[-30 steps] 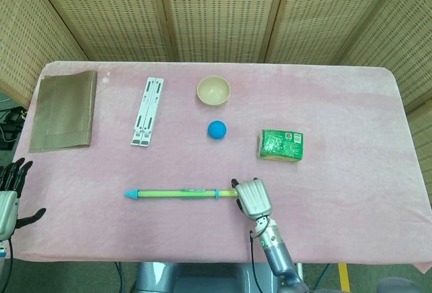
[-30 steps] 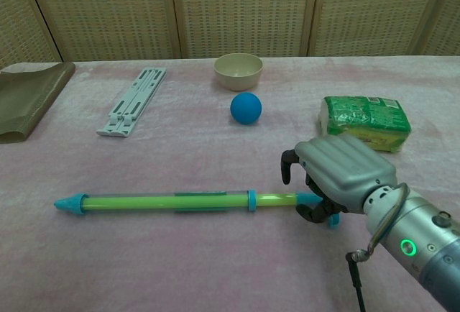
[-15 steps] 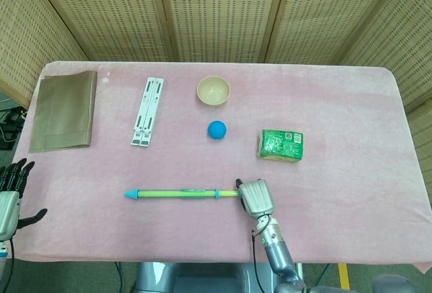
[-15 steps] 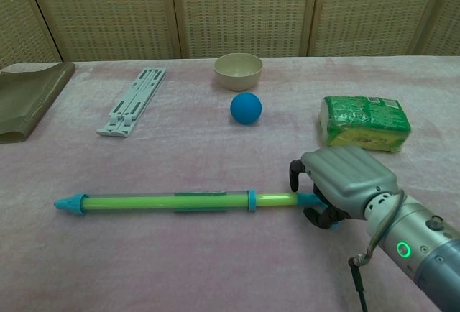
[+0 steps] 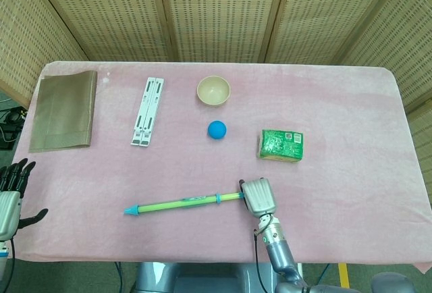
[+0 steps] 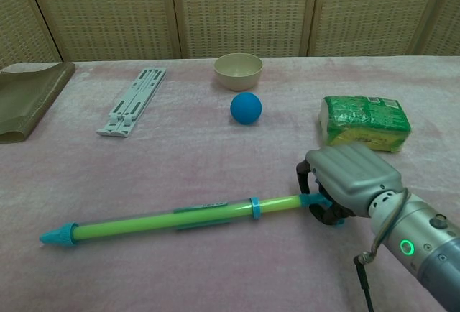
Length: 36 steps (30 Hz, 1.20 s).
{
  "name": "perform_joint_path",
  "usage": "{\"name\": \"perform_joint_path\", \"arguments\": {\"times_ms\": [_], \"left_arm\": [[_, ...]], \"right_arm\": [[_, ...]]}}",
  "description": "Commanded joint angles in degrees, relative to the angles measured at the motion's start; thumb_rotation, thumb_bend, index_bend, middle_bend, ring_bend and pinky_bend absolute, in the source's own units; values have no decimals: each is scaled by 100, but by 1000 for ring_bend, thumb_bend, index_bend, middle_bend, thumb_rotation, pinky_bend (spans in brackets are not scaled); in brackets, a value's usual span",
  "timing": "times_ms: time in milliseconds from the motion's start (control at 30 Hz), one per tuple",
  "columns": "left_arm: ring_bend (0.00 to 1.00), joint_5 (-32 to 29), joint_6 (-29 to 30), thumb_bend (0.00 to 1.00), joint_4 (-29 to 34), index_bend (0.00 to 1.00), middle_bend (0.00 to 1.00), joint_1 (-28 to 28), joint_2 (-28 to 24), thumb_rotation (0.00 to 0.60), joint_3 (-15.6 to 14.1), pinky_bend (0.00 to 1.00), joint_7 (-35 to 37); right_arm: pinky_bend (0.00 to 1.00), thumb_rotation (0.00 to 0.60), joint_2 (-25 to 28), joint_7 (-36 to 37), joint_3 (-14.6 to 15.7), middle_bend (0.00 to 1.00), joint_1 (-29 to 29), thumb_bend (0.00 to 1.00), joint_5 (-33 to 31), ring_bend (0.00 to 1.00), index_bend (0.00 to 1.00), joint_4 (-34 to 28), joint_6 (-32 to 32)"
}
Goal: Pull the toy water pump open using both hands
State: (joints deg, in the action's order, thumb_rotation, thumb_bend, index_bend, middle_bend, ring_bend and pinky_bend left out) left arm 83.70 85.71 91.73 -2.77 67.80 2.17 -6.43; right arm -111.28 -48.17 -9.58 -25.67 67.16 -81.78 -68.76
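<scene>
The toy water pump (image 5: 181, 202) (image 6: 169, 220) is a long green tube with blue ends. It lies slanted on the pink table, its pointed tip low at the left. My right hand (image 5: 258, 196) (image 6: 349, 179) grips its blue handle end at the right, fingers curled around it. My left hand (image 5: 9, 195) hangs off the table's left edge, far from the pump, holding nothing, fingers spread. The chest view does not show the left hand.
A blue ball (image 5: 217, 129), a beige bowl (image 5: 213, 90) and a green sponge pack (image 5: 281, 144) sit behind the pump. A white folding stand (image 5: 147, 111) and a brown cloth (image 5: 63, 109) lie at the back left.
My right hand has closed on the handle end and dragged it slightly rightward. The pump has swung, its tip now lower and further left. The left hand has not moved.
</scene>
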Motion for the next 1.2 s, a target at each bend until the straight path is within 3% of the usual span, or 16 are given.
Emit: {"name": "perform_joint_path", "arguments": {"times_ms": [33,300,700,933,967,1033,1100,1200], "left_arm": [[0,9,-4,0,-1,0,0,-4,6,600,-6,0,-11],[0,24,-34,0,22,0,0,-23,27,600,-23,0,-68],[0,-46,-287,19,109,0,0,-140,63,600,-39,0,-164],[4,-199,-595,147,264,51,6,-347,96,600,48,3,-368],[53,-224,-674,171,312,85,61,-401,78,600,67,51,-398],[247,-299,-810,210,428,166,274,-524,45,600,150,235,-482],[499,-344,-840,231,511,248,548,-626,79,600,264,454,-519],[649,-590,-1064,234,664,315,710,-768,126,600,352,582,-651]], "right_arm": [[679,600,73,-71,-10,1000,-23,653,0,1000,795,-148,-67],[691,600,347,-609,-193,1000,-164,661,-72,1000,812,-753,-309],[708,600,671,-1521,-719,1000,-427,672,-540,1000,828,-1557,-736],[711,600,760,-1864,-809,1000,-583,672,-757,1000,831,-1824,-952],[711,600,767,-1875,-806,1000,-602,672,-771,1000,832,-1835,-969],[713,600,767,-1895,-807,1000,-641,674,-807,1000,833,-1853,-1007],[715,600,756,-1927,-819,1000,-688,674,-840,1000,834,-1855,-1053],[719,600,713,-1972,-865,1000,-764,675,-912,1000,835,-1863,-1130]]}}
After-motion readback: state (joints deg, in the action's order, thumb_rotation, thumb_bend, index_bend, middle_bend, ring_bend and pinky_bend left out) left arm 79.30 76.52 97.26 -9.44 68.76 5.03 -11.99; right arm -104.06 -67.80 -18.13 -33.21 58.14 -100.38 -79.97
